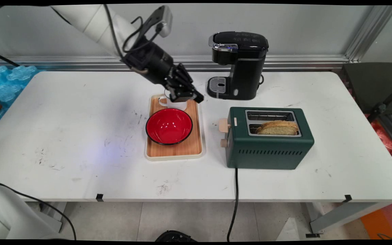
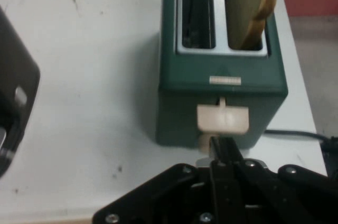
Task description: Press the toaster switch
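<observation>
– Wooden tray [image 1: 192, 143], white mug [image 1: 179, 106] at its far end, and the pincer [image 1: 196, 98] high in the air, in line with the toaster's lever. See it?

– I see it. In the hand view the pincer [image 2: 222, 152] looks pressed narrow, fingers together, nothing showing between them. Whether it touches the mug I cannot tell; the arm hides the rim.

– Those fingers are my worry. Come all the way down over the mug with the fingers shut like that and it would strike the rim rather than straddle it, and the mug could tip.

– Into the red bowl [image 1: 168, 126], I'd guess. The two sit just beside each other on the tray, no slack between them.

– And the tray is light-looking. A sideways shove might slide the whole lot across the tabletop [image 1: 63, 119].

– What about the right side? The green toaster [image 1: 267, 149] stands near the tray, bread slice [image 1: 277, 127] upright in its near slot.

– The hand camera points straight at its cream lever [image 2: 223, 118]. A swing that way could catch it.

– And the black coffee maker [image 1: 240, 68] stands close behind, so a wide sweep could clip that too.
</observation>
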Controlling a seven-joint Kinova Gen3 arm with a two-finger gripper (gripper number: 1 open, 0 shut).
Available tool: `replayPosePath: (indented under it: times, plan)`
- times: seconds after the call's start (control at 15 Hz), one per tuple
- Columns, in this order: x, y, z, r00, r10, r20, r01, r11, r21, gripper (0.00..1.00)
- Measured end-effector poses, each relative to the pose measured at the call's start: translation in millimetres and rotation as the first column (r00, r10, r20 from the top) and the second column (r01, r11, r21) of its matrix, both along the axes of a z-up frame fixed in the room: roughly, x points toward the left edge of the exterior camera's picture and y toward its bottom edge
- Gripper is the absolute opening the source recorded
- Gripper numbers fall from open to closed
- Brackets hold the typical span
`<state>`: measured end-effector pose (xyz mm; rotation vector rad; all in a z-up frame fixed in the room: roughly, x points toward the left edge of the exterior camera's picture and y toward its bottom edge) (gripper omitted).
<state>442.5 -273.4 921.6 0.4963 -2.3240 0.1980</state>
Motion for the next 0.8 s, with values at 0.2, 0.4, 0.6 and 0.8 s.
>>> replayPosePath:
  times: [0.2,0.4,0.6,0.8]
  plan:
    - [-16.3,-1.8,-3.2,1.0,-0.01,-0.017,0.01,1.0,-0.01,0.0]
    - [-30.6,-0.4,-10.5,0.999,-0.018,-0.028,0.018,1.0,-0.013,0.0]
    - [-43.7,2.1,-20.3,0.999,-0.019,-0.039,0.019,1.0,-0.011,0.0]
    - [-53.7,4.2,-31.3,0.999,-0.019,-0.042,0.018,1.0,-0.01,0.0]
